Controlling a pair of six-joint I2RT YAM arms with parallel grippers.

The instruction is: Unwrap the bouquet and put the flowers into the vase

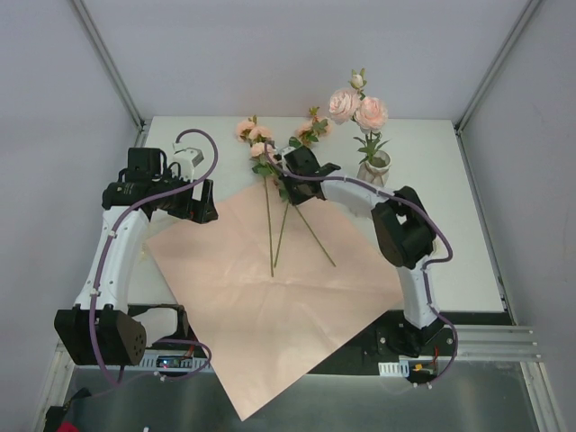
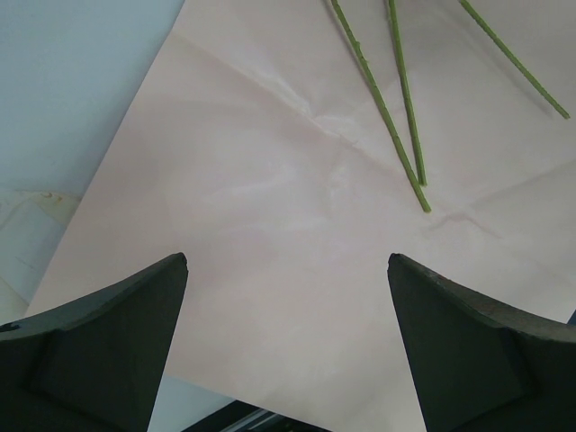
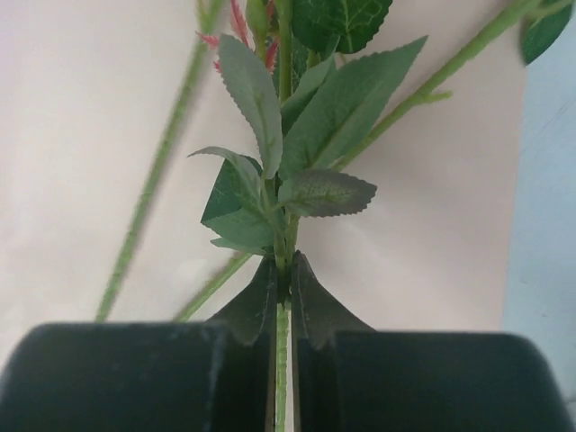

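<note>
Now the right claw (image 3: 281,270) pinches a thin green stem (image 3: 283,360) below serrated matte leaves (image 3: 337,126); the left claw (image 2: 288,261) gapes wide over creased salmon paper (image 2: 252,198). Two roses (image 1: 358,110) stand in the round-mouthed vase (image 1: 374,167), far right.

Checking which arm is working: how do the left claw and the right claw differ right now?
The left claw stands wide open; the right claw is shut. The left claw holds nothing, while the right claw pinches a leafy flower stem. The left claw hangs over bare pink paper; the right claw sits beside other stems. Both are dark and over the same sheet.
</note>
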